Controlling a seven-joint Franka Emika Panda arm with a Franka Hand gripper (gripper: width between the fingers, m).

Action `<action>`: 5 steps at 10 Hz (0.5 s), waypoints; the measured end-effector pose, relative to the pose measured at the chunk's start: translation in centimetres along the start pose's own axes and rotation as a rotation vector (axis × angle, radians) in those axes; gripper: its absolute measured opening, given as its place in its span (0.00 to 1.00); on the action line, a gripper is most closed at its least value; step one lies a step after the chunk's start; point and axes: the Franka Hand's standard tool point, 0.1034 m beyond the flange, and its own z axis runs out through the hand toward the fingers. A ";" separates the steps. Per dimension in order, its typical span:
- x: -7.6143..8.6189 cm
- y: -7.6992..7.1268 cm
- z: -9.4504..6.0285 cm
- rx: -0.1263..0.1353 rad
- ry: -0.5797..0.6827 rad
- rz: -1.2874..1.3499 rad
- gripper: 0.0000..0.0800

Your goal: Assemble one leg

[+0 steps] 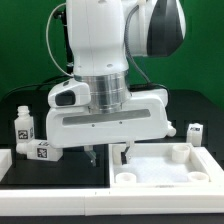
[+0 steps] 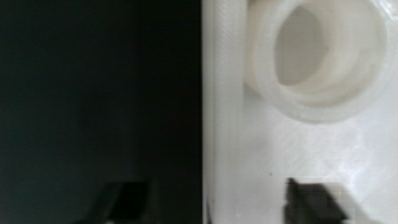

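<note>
End effector: the end effector (image 1: 107, 156) (image 2: 215, 200) is hanging low over the table with its two fingers partly open and is gripping nothing.
Fingertips: in the wrist view the dark fingertips (image 2: 121, 200) are showing at the frame's edge, one over the dark table and the other over white plastic. The long straight edge of the tray-like piece is running between them.
Contact: neither fingertip is visibly touching anything, though whether the tips are reaching the surface is too hard to tell.
Tray-like piece: the large white tray-like piece (image 1: 165, 181) (image 2: 258, 150) is lying flat on the table. It is sitting just under and toward the exterior view's right of the end effector.
Socket: a round socket (image 2: 334, 50) with a raised ring is sitting in a corner of that piece, near the end effector and empty.
Arm: the white arm (image 1: 110, 60) is filling the middle of the exterior view and pointing straight down.
Upright leg: the upright leg (image 1: 22, 126) is standing on the table at the exterior view's left, well apart from the end effector, with its marker tag facing the camera.
Lying leg: the lying leg (image 1: 42, 151) is resting tilted on the table, just in front of the upright one and nearer the end effector.
Far leg: the far leg (image 1: 194, 132) is lying at the exterior view's right, behind the tray-like piece.
Table: the black table (image 1: 15, 105) (image 2: 89, 100) is carrying all of these parts.
</note>
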 end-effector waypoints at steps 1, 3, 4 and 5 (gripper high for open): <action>0.0 0.0 0.0 0.000 0.000 0.000 0.62; -0.3 -0.6 -1.3 0.015 -0.039 0.047 0.77; -0.7 -1.4 -3.1 0.033 -0.068 0.086 0.80; -1.2 -2.4 -4.0 0.041 -0.082 0.116 0.80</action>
